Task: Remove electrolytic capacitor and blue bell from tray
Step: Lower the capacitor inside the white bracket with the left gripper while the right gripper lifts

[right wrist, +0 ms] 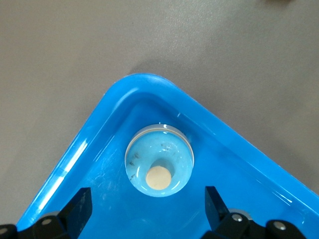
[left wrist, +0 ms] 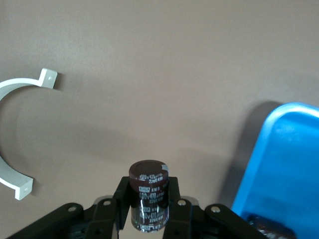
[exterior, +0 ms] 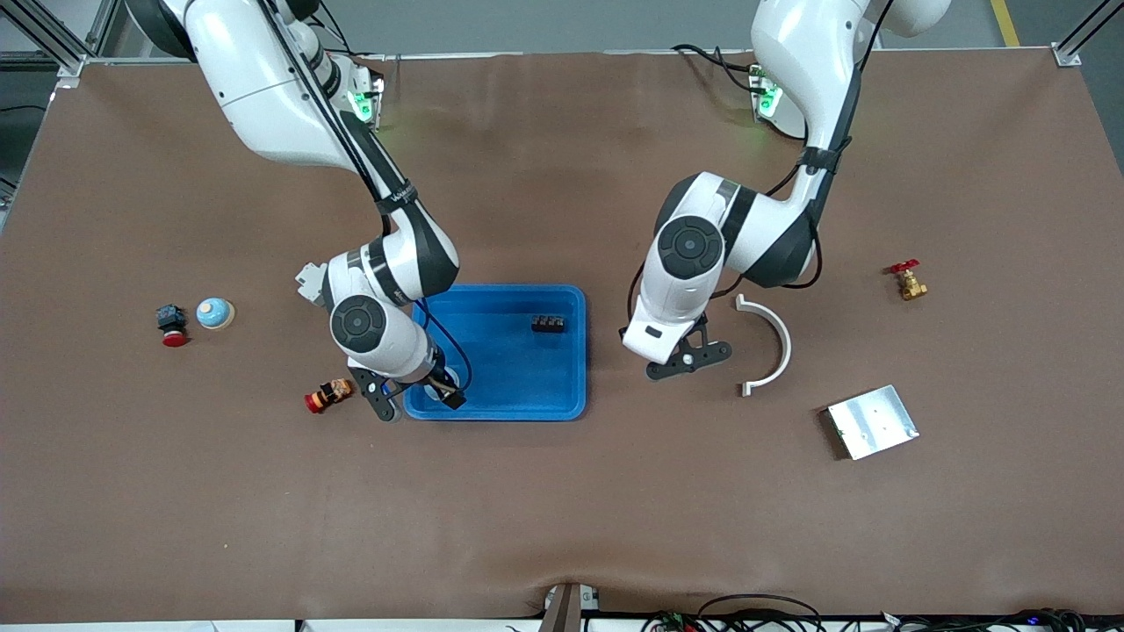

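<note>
Landmark: blue tray (exterior: 514,386), near the middle of the table, slightly toward the right arm's end.

Left gripper (exterior: 680,362): over bare table just beside the tray, on the side toward the left arm's end — fingers (left wrist: 121,199) clenched on a capacitor.

Capacitor (left wrist: 149,195): dark brown cylinder with white print, held upright between the left gripper's fingers, above the table and outside the tray.

Right gripper (exterior: 420,399): over the tray's corner nearest the front camera, at the right arm's end — fingers (right wrist: 78,209) spread wide, grasping nothing.

Bell (right wrist: 159,160): light blue dome with a pale round button on top, sitting in that same tray corner, between the right gripper's open fingers and not touched by them.

Second bell (exterior: 214,312): same blue dome, on the table well apart from the tray toward the right arm's end.

Black terminal block (exterior: 547,324): inside the tray, in the part farther from the front camera.

White half-ring bracket (exterior: 771,344): on the table beside the tray, toward the left arm's end, past the left gripper.

Metal plate (exterior: 873,421): farther still from the tray toward that end, nearer the front camera.

Brass valve with red handle (exterior: 908,280): well apart from the tray, toward the left arm's end.

Red push buttons: one (exterior: 328,395) just beside the tray at the right gripper, another (exterior: 171,325) beside the second bell.
</note>
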Motion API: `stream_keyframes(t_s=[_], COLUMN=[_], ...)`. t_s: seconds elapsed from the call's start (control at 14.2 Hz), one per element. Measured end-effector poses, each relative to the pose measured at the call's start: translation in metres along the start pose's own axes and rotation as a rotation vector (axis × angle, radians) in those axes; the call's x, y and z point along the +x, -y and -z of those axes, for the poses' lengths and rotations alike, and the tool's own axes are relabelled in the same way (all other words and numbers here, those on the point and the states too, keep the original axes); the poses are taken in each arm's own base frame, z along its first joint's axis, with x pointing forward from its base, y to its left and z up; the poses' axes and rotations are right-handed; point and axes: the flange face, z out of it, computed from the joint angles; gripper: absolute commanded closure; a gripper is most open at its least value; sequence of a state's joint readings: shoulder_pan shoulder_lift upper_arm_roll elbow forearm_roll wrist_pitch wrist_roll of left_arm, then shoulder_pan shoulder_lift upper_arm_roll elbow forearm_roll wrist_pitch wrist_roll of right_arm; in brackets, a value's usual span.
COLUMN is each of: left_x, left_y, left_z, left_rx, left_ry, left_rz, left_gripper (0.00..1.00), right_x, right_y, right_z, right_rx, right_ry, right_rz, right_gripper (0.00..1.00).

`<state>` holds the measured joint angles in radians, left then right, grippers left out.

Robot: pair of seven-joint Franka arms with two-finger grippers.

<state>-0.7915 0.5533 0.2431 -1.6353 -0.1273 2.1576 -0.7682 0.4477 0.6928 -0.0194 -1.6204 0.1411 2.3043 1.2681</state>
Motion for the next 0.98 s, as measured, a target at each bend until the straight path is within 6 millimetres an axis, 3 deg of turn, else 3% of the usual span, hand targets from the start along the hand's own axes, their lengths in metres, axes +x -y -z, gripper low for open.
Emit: stream_keyframes(t_s=[0.21,0.7,0.98], left_x=[-0.009,-0.015,-0.016], left_y=[0.016,0.059,0.075], left_z=[-0.01,-0.006,-0.023], left_rx=[0.027,0.035,0.02], left_ry=[0.012,0.05,0.03], left_rz=[-0.032,-0.275,-0.337], left_gripper=[1.0,1.0,1.0], right_x=[0.003,0.006,0.006], right_y=[-0.002,-0.005,-0.005], right_z=[-0.008,-0.022,-0.025], right_rx=[-0.013,-0.031,-0.029], right_ry=[0.001,-0.002,-0.003], right_rz=[-0.004,-0.005,-0.005], right_gripper=[0.0,0.0,0.0])
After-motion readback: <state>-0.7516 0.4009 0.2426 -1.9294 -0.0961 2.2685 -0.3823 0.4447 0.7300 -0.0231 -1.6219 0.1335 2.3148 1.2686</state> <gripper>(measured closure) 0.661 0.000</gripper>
